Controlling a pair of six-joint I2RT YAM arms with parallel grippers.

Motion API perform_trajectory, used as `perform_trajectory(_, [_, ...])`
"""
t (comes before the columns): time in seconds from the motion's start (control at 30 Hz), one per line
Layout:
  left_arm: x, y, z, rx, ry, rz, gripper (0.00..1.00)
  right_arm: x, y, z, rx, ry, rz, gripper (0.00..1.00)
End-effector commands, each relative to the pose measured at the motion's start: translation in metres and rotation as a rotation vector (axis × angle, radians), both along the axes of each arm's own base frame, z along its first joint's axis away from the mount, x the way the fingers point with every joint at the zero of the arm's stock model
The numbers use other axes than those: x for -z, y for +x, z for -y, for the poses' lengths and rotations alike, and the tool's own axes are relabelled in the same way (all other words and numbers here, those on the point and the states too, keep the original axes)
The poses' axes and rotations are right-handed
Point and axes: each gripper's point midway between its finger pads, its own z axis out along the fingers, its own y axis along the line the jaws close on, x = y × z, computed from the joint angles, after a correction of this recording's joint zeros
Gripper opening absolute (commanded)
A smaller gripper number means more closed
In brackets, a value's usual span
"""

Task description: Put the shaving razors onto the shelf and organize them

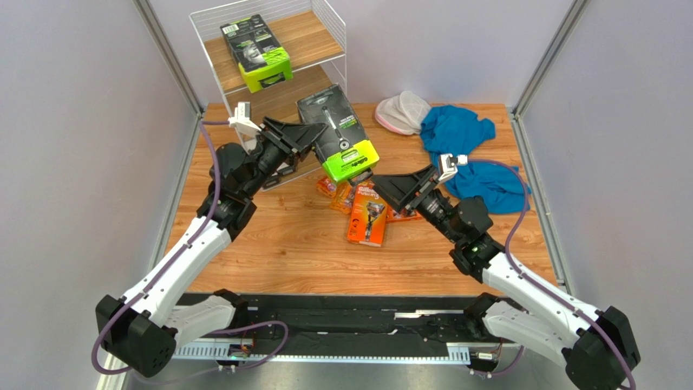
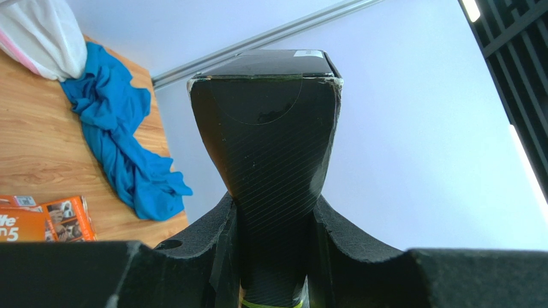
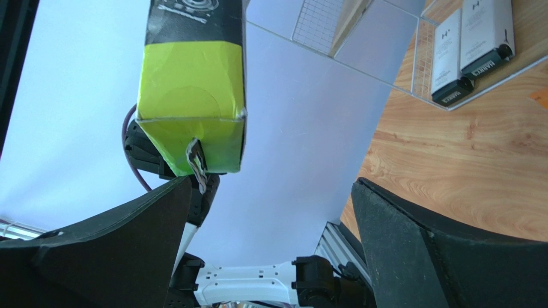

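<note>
**Second black pack held aloft beside the shelf**

From the top camera, the left gripper is clenched on a flat black razor pack with a lime-green end. It holds the pack in the air just right of the white wire shelf with wood-grain tiers, green end pointing near and right. A matching black-and-lime pack already lies on the top tier, so the held one is probably bound for a spot by it. The orange razor packs lie heaped mid-way across the wooden table, beside the right gripper, which is spread wide and empty. A blue cloth and a white mesh pouch lie far right.

The left wrist camera shows the pack's black end rising between the foam pads. The pack is pinched narrow there, which suggests a firm hold.

In the right wrist view the fingers stand well apart below the green end, seemingly poised to steady or take it. Two slim grey-white boxes sit on a low tier.
</note>
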Motion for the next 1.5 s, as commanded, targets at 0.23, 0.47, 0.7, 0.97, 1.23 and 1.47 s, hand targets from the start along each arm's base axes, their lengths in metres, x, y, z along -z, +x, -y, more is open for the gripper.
perform_trajectory(0.23, [-0.051,-0.006,-0.002,0.012,-0.101,0.121,0.0,-0.077,-0.002,-0.005,-0.024,0.142,0.201,1.0])
perform_trajectory(0.47, [-0.051,-0.005,0.007,0.044,-0.115,0.118,0.0,-0.075,0.008,-0.02,-0.061,0.147,0.182,1.0])
perform_trajectory(0.7, [-0.052,-0.009,0.013,0.078,-0.113,0.123,0.0,-0.077,0.016,-0.022,-0.042,0.166,0.172,0.93])
perform_trajectory(0.97, [-0.036,-0.012,0.007,0.047,-0.096,0.101,0.0,-0.087,0.015,-0.027,-0.075,0.173,0.186,0.23])
perform_trajectory(1.23, [-0.028,-0.019,0.007,0.053,0.022,0.108,0.6,-0.08,0.016,-0.024,-0.056,0.16,0.156,0.14])
perform_trajectory(1.47, [-0.006,-0.022,-0.002,0.009,0.225,0.099,0.74,-0.074,0.014,-0.018,-0.03,0.11,0.122,0.1])
